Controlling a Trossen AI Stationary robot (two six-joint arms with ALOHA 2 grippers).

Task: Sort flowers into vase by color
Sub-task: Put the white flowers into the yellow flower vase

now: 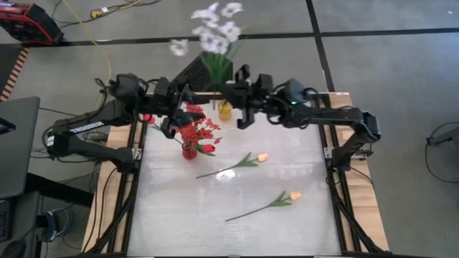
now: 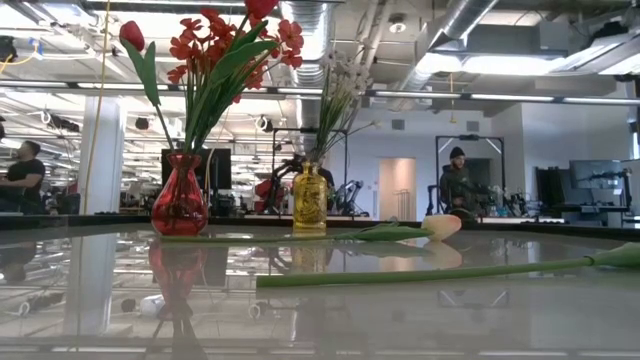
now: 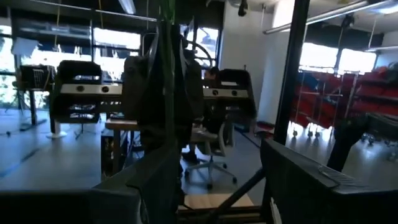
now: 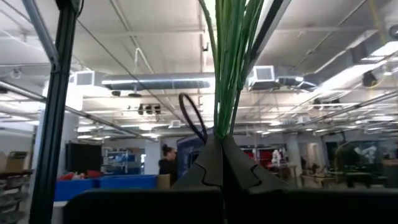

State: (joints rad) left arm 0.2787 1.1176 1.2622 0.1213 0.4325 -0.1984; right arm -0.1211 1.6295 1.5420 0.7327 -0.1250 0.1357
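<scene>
The spray of small white blossoms (image 1: 215, 29) stands with its green stems (image 4: 231, 62) in the yellow vase (image 2: 309, 200) near the far edge of the table (image 1: 229, 229). The right gripper (image 4: 221, 155) is pinched shut on the stems of another white spray, high above the vase, as the right wrist view shows.

Just beside it to the left, the red vase (image 2: 180, 205) holds the red clustered-blossom sprays (image 2: 225, 45) and two red tulips (image 2: 132, 35). The left gripper (image 1: 172, 107) hovers over the red bunch; its jaws are partly open.

Two cream-yellow tulips lie flat on the table, well apart from the vases: one (image 1: 240, 165) mid-table, the other (image 1: 269, 206) nearer the front.

In the room behind, a person (image 2: 458, 180) stands far off.
</scene>
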